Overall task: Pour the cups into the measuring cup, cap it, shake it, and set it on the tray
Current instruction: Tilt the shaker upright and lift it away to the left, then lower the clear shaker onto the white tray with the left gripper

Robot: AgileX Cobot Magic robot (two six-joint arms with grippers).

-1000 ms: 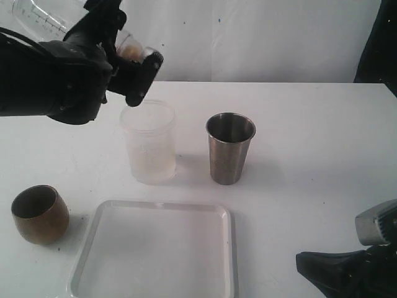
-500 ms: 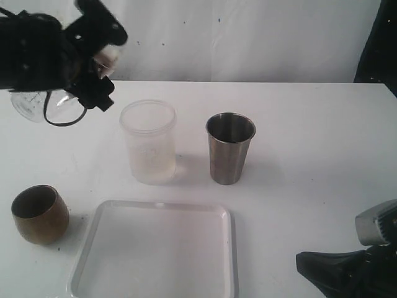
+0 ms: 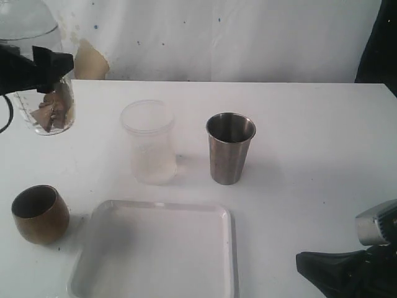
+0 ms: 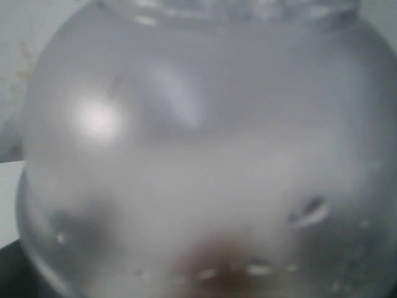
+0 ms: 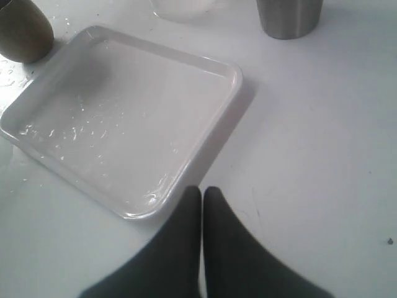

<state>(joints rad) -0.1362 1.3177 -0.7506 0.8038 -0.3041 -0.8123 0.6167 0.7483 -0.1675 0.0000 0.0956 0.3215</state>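
Left pincer (image 3: 44,64), jaws clamped across the measuring cup (image 3: 46,115), holds it in the air over the far left of the desk (image 3: 310,136). The cup's long axis is about upright, with brown matter at its lower end. The tray (image 3: 162,204) lies below and to the right of the cup, toward the camera; the right arm is nearer. Right pincer (image 5: 201,205), fingers together and empty, hovers still to the right of the tray. Setting down likely needs a rightward descent.
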